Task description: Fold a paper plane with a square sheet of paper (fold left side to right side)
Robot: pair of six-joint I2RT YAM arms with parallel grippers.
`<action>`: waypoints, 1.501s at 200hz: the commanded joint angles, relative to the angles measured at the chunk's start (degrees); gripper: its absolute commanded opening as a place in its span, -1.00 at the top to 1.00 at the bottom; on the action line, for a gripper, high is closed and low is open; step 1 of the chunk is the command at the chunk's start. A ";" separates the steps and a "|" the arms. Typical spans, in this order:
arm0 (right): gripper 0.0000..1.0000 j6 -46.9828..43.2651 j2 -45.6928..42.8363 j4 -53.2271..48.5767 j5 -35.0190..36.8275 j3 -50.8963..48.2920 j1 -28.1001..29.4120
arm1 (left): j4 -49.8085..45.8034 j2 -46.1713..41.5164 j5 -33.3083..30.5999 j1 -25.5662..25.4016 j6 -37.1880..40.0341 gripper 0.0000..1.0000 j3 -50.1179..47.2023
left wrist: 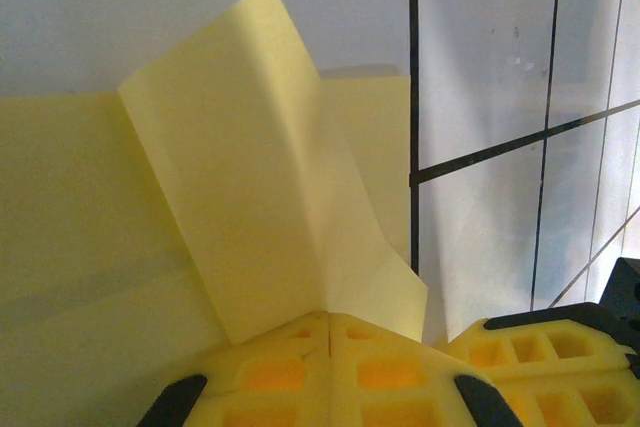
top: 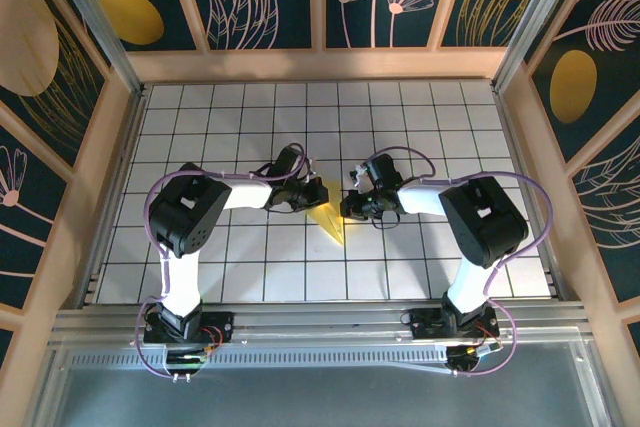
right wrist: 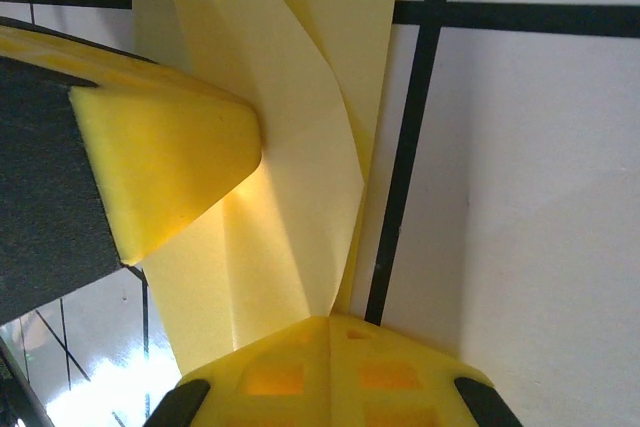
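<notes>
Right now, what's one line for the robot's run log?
step: mid-fold | yellow paper: creased, one flap lifted | left gripper: shut on yellow paper | right gripper: shut on yellow paper

Bending the white-and-black jointed left arm (top: 185, 209) and the matching right arm (top: 482, 215) inward from raised elbows, forearms lying low. Pointing the left black gripper with yellow moulded fingertips (top: 305, 190) toward the right gripper (top: 352, 205), nearly meeting tip to tip. Pressing both pairs of fingertips fully together.

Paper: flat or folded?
Folded. The paper is a narrow pointed wedge from above, and the left wrist view shows a creased flap standing up off the layer beneath.
</notes>
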 commanded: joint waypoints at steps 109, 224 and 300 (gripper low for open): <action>0.47 0.32 -10.77 -7.44 -1.37 0.63 -2.58 | -3.66 1.07 -4.44 -0.06 -0.13 1.00 -4.24; 1.00 6.38 -8.62 -1.96 -8.25 -5.85 7.40 | -4.49 0.71 -5.06 -0.06 0.12 1.00 -4.10; 1.00 6.95 -7.43 0.47 -6.48 -8.31 7.27 | -4.76 0.54 -5.23 -0.06 0.19 1.00 -4.18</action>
